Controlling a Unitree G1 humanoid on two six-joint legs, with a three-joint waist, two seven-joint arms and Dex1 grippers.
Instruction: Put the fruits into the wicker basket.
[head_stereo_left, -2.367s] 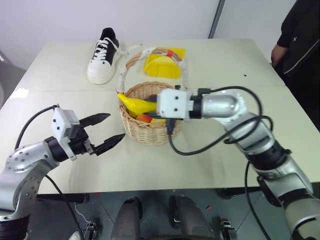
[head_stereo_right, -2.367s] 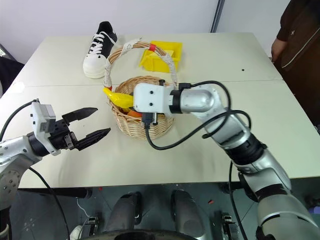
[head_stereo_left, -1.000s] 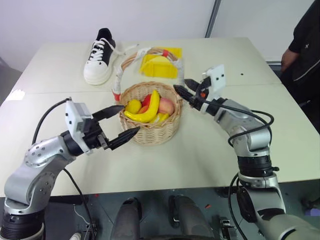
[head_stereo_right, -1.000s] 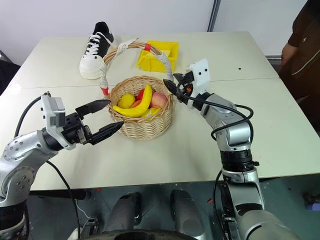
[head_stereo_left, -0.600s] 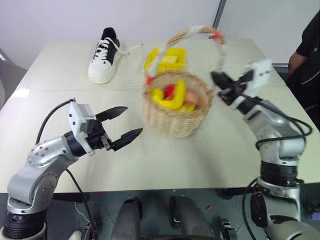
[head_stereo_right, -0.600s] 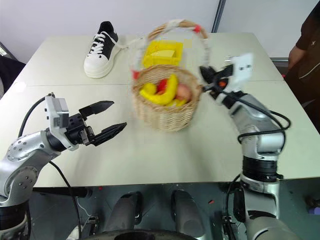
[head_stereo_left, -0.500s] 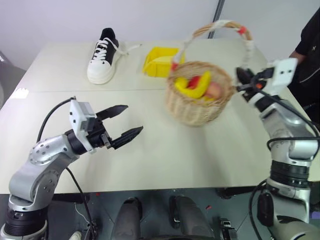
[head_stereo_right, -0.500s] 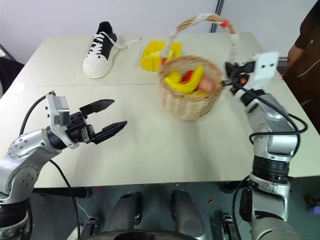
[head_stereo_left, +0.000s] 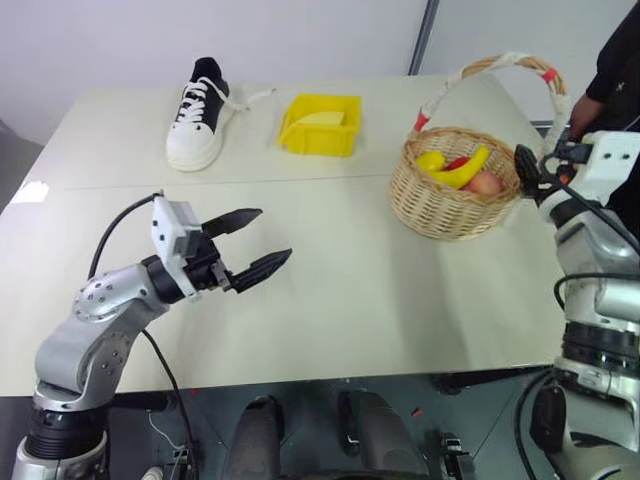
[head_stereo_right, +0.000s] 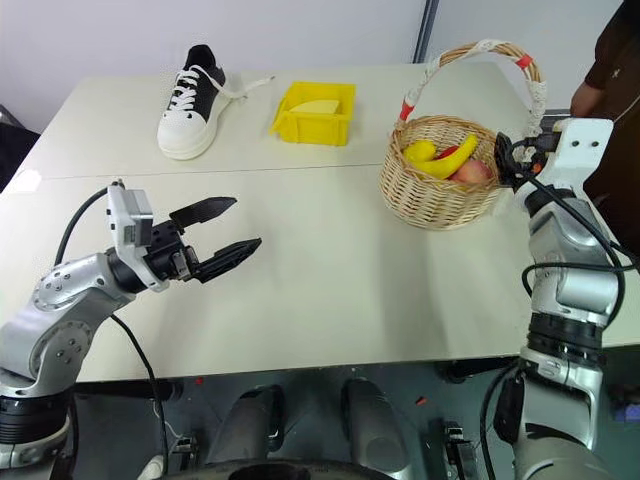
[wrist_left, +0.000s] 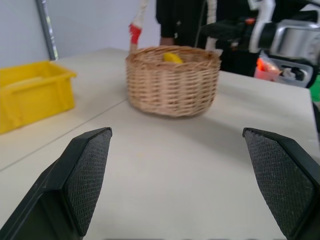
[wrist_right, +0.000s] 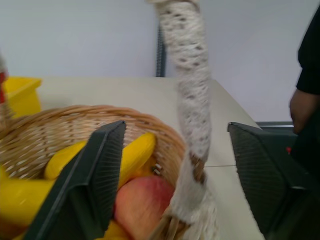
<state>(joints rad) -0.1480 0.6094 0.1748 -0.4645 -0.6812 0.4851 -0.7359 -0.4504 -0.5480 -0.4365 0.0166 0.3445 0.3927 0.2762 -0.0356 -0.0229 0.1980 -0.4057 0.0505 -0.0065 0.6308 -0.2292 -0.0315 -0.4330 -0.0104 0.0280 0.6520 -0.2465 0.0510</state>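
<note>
Now the basket (head_stereo_left: 455, 196) sits near the tabletop's right edge, fruits (head_stereo_right: 440, 158) inside. My right pincer (wrist_right: 175, 165) stands open astride its handle (holding nothing); I'd back straight out. Left pincer (head_stereo_left: 252, 243): wide, empty.

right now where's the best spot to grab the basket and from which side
Grip the basket by its cloth-wrapped handle low on its right leg, coming level from the right. The right hand already straddles that leg, open; the arch stands upright and slim enough to pinch.

A pale table (head_stereo_left: 400, 300) stands before a white wall (head_stereo_left: 120, 40) (dark floor below).
</note>
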